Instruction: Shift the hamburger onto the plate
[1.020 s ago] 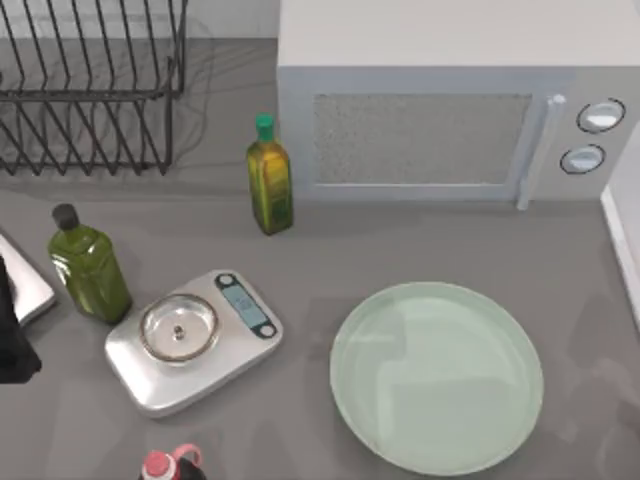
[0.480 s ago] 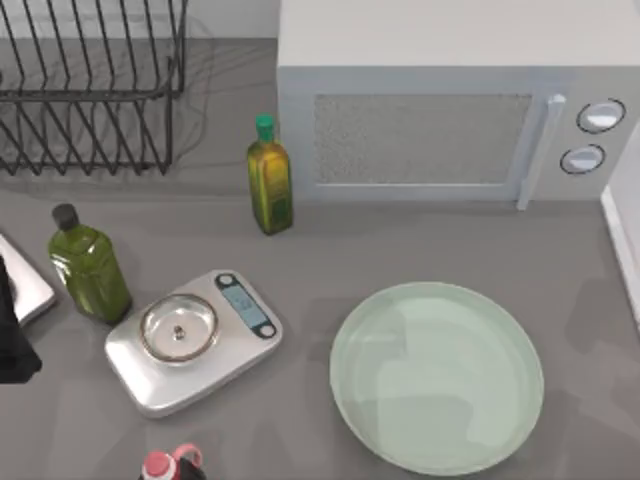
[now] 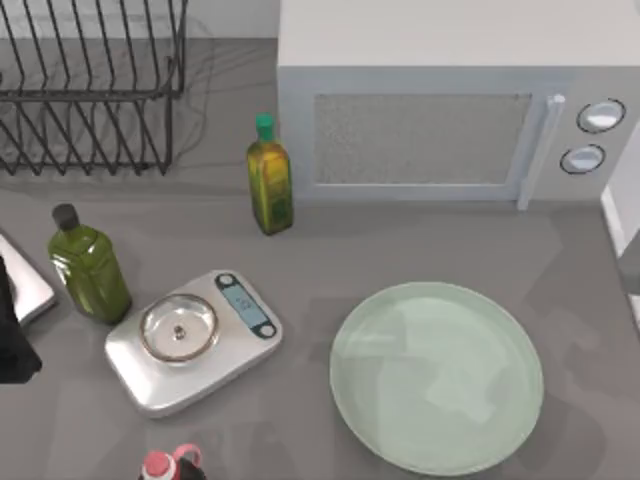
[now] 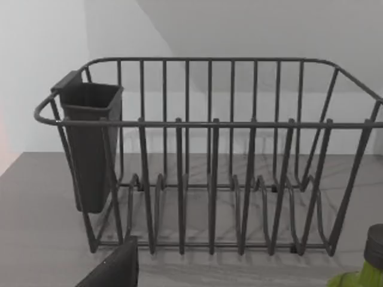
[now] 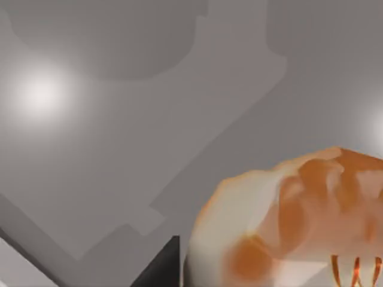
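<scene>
Lower right of right wrist view: hamburger (image 5: 287, 221) close under camera, above grey worktop (image 5: 119, 149); right fingers' state cannot tell. Top view: plate (image 3: 437, 377) bare, shadows over it shifted since half a second ago. Carry apparently under way. Left arm parked at left edge.

The plate (image 3: 437, 377) is a big round flat dish, pale mint green with a thin raised rim, sitting flat on the grey worktop toward the right side, in front of the microwave, with nothing on it. The hamburger (image 5: 287, 221) shows up close in the right wrist view: a rounded cream-pink bun with orange-red patches, above a grey surface. Whether it's touching that surface can't be told.
</scene>
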